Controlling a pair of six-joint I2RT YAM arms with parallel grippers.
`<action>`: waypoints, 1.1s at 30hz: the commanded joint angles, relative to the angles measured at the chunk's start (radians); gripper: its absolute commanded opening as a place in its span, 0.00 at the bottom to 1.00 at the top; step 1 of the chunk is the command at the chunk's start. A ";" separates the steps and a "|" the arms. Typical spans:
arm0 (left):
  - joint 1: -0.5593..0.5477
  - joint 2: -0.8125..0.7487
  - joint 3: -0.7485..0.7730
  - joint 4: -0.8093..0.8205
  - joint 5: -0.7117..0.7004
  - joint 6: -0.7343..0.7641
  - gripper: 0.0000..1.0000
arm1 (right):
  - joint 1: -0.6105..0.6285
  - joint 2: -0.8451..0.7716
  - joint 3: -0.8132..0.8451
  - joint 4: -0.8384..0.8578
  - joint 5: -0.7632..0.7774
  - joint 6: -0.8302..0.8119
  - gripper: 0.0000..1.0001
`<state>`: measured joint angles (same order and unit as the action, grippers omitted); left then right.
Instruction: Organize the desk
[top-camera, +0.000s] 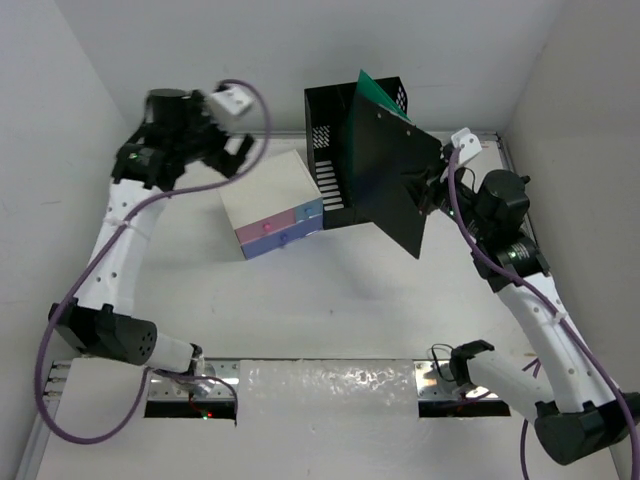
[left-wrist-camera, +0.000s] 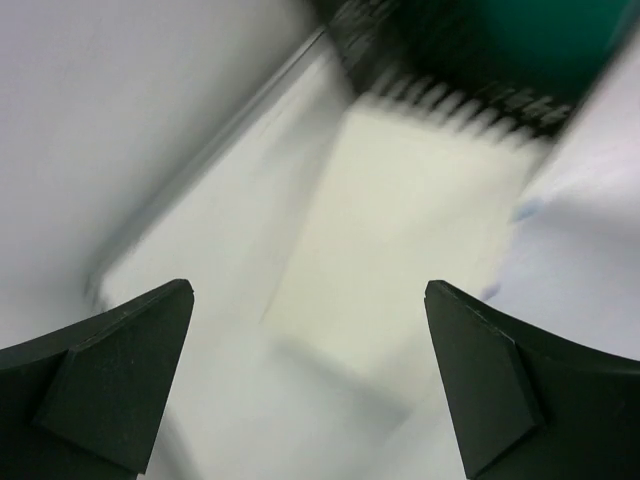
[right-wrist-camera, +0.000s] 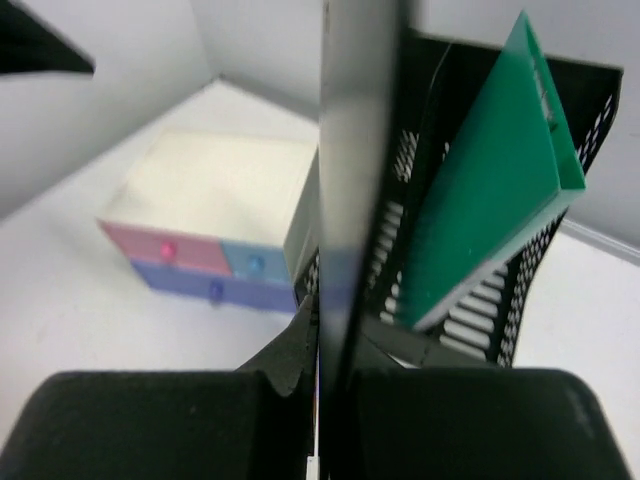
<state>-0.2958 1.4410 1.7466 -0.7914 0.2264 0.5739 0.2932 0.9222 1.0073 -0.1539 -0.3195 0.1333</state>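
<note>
The desk (top-camera: 330, 300) is a big white tabletop with pale rails. My right gripper (top-camera: 428, 188) is shut on a flat black folder (top-camera: 385, 165), held edge-up over the black mesh file rack (top-camera: 325, 135). In the right wrist view the folder (right-wrist-camera: 355, 150) stands between my jaws, next to a green folder (right-wrist-camera: 490, 190) leaning in the rack (right-wrist-camera: 590, 110). My left gripper (top-camera: 215, 145) is open and empty, raised above the far left of the desk, beside the drawer box (top-camera: 272, 205). In the left wrist view my gripper (left-wrist-camera: 310, 340) hangs over the box's white top (left-wrist-camera: 410, 220).
The small drawer box has pink and blue drawers (right-wrist-camera: 215, 265) and sits left of the rack. White walls close the desk in on three sides. A rail (top-camera: 480, 135) runs along the far edge.
</note>
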 joint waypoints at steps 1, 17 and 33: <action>0.243 -0.059 -0.148 -0.019 0.126 0.000 1.00 | 0.032 0.042 -0.019 0.370 0.080 0.160 0.00; 0.478 0.130 -0.349 0.221 0.298 -0.098 1.00 | 0.253 0.573 0.125 0.839 0.577 -0.034 0.00; 0.480 0.400 -0.233 0.303 0.341 -0.161 0.92 | 0.349 0.983 0.218 1.356 0.665 -0.126 0.00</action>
<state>0.1787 1.7824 1.4693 -0.5240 0.5957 0.4194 0.6136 1.8687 1.1851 0.9607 0.3035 0.0353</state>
